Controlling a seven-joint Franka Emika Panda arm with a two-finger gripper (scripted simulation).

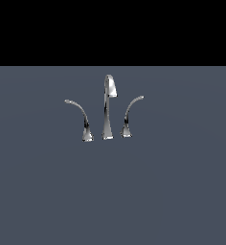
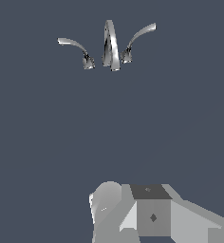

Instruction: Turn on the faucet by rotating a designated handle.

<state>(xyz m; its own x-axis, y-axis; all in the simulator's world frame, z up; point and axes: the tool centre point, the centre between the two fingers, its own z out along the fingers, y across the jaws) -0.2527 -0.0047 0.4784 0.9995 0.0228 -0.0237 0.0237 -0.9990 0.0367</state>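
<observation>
The gripper (image 2: 152,213) fills the near edge of the wrist view as grey blocks; whether its fingers are apart or together cannot be told. Well beyond it, on the grey floor (image 1: 113,191), stands the faucet (image 1: 108,107), its spout central. The handle (image 1: 130,115) rises at the exterior view's right, the longer lever (image 1: 80,117) at its left.

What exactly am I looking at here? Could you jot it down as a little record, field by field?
Setting: simulator render, plain grey-blue floor, black background
Main object: small shiny chrome faucet in three slim flared-base pieces
Middle piece: tall straight spout with hooked head
Exterior view's right: shorter, steeper chrome lever, the handle
Exterior view's left: longer, wider-sweeping chrome lever
Robot: grey gripper, seen only in the wrist view
Contact: none; gripper apart from faucet
Gripper opening: cannot tell
</observation>
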